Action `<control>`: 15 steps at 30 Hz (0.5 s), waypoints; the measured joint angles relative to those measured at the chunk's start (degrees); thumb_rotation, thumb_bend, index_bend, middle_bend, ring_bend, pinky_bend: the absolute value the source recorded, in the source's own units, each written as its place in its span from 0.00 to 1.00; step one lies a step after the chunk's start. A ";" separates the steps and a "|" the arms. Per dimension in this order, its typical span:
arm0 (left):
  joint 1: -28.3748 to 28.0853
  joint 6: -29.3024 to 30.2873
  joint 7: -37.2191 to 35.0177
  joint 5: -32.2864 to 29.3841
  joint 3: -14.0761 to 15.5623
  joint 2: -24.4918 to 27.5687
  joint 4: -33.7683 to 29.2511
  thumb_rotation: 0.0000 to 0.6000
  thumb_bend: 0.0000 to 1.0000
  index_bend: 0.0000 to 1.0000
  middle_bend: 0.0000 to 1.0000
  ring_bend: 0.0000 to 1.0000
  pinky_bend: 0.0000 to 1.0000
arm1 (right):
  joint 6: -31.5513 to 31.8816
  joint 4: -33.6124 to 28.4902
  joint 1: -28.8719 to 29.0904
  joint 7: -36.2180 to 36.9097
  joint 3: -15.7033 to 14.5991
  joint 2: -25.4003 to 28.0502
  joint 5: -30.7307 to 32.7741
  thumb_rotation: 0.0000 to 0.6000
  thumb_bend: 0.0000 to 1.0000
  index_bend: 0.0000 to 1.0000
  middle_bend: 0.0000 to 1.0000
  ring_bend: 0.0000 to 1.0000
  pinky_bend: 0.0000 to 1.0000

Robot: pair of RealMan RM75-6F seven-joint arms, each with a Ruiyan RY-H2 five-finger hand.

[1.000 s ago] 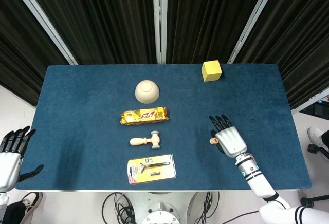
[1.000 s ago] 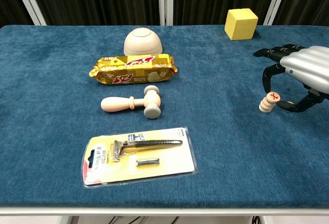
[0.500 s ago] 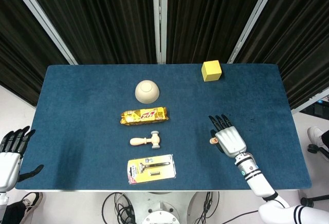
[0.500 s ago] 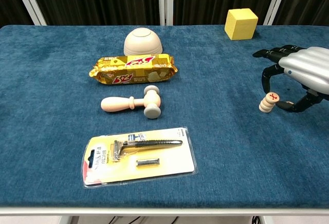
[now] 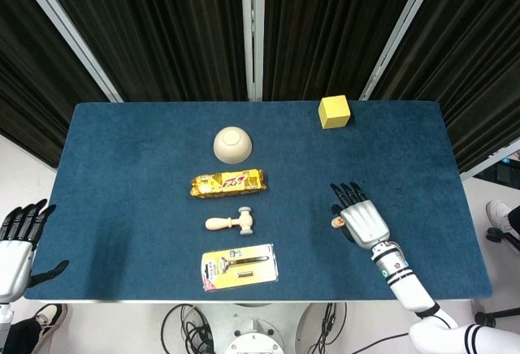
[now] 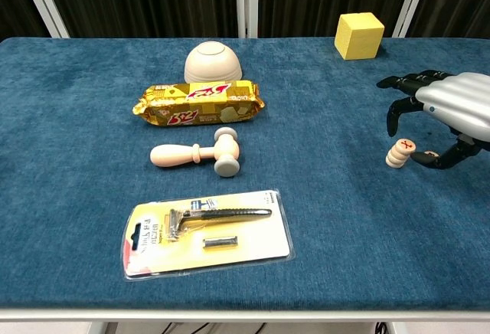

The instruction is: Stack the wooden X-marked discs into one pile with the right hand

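A small leaning pile of wooden discs (image 6: 398, 154), the top one marked with a red X, stands on the blue table at the right; in the head view the pile (image 5: 336, 222) shows just left of my right hand. My right hand (image 6: 448, 113) (image 5: 362, 218) hovers beside and slightly above the pile, fingers spread and curved over it, thumb low at its right. No finger touches the discs and the hand holds nothing. My left hand (image 5: 18, 242) hangs open off the table's left edge.
A yellow cube (image 6: 359, 35) sits at the back right. Down the middle lie an upturned beige bowl (image 6: 213, 61), a yellow snack packet (image 6: 199, 102), a wooden mallet (image 6: 200, 154) and a carded razor (image 6: 207, 230).
The right hand's fingers have lifted slightly away from the top of the disc pile. The pile stays in place and the left hand has not moved.
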 measured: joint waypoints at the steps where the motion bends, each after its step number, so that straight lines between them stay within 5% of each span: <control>1: 0.00 0.05 -0.03 0.04 -0.01 0.01 0.02 1.00 0.14 0.08 0.00 0.00 0.00 | 0.25 -0.29 -0.07 0.16 0.00 0.22 -0.16 1.00 0.28 0.39 0.00 0.00 0.00; 15: 0.00 0.03 0.81 0.40 0.17 -0.15 -0.33 1.00 0.14 0.08 0.00 0.00 0.00 | 2.23 1.99 -3.06 4.06 -1.22 3.37 0.54 1.00 0.28 0.37 0.00 0.00 0.00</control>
